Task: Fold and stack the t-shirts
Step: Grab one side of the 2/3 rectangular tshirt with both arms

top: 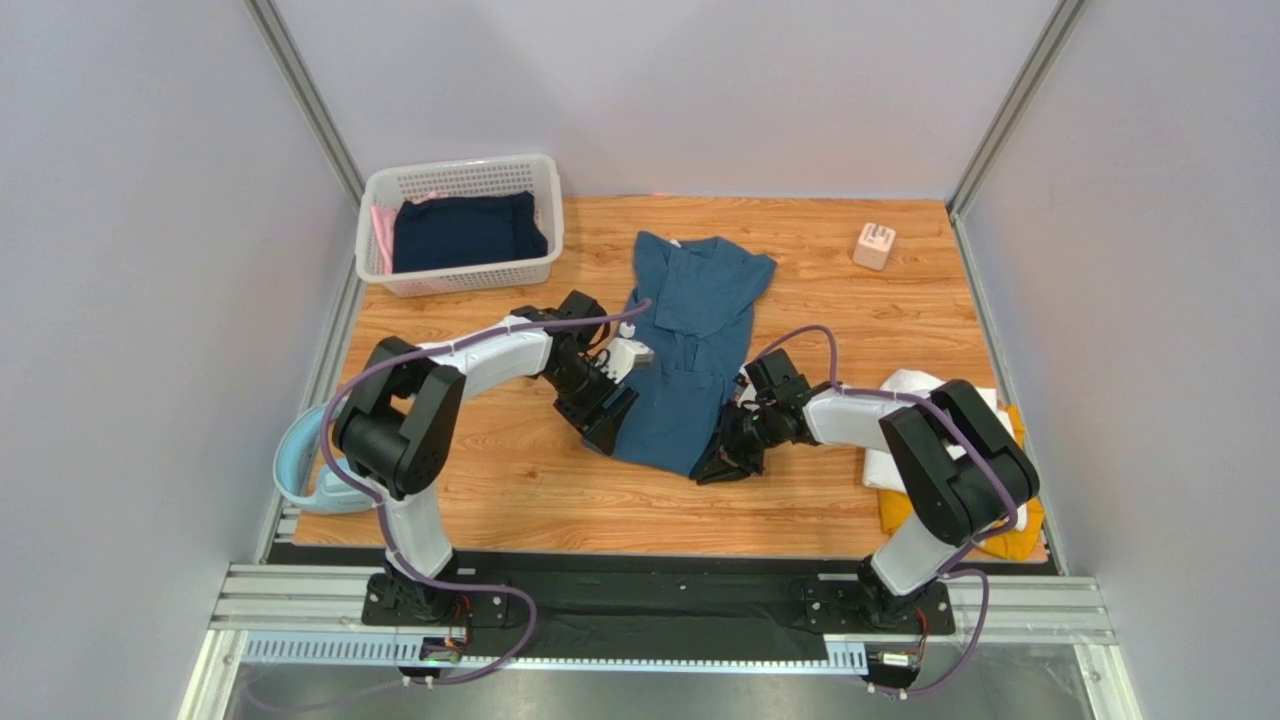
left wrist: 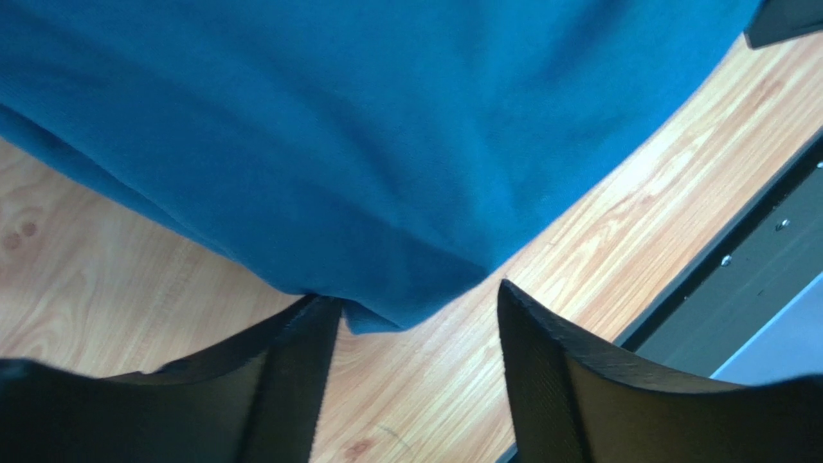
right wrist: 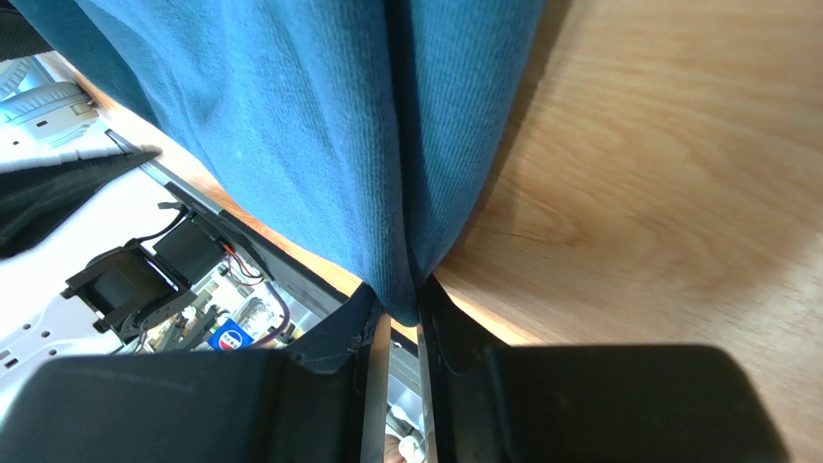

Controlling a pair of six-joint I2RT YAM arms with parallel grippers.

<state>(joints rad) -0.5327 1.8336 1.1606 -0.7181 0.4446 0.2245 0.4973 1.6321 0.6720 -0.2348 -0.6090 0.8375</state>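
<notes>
Here the right pincer (right wrist: 406, 294) is pinched tight on the near edge of the teal t-shirt (right wrist: 319, 125), likely to pull it flat; the left pincer (left wrist: 417, 301) gapes at the other corner. The overhead view shows the shirt lying crumpled in the middle of the surface (top: 842, 300).

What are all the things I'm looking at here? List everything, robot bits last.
teal-blue cotton t-shirt: one, teal-blue, rumpled at table centre
folded white t-shirt: one, white, right side, partly under the right arm
folded mustard-yellow t-shirt: one, mustard-yellow, beneath the white one
white lattice plastic basket: one, white, far left corner
dark navy cloth: one, navy, in the basket
small pale cube: one, far right
pale-blue rounded item: one, left edge
wooden table: one, light brown
left gripper: black, open at the shirt's edge
right gripper: black, pinching the shirt
</notes>
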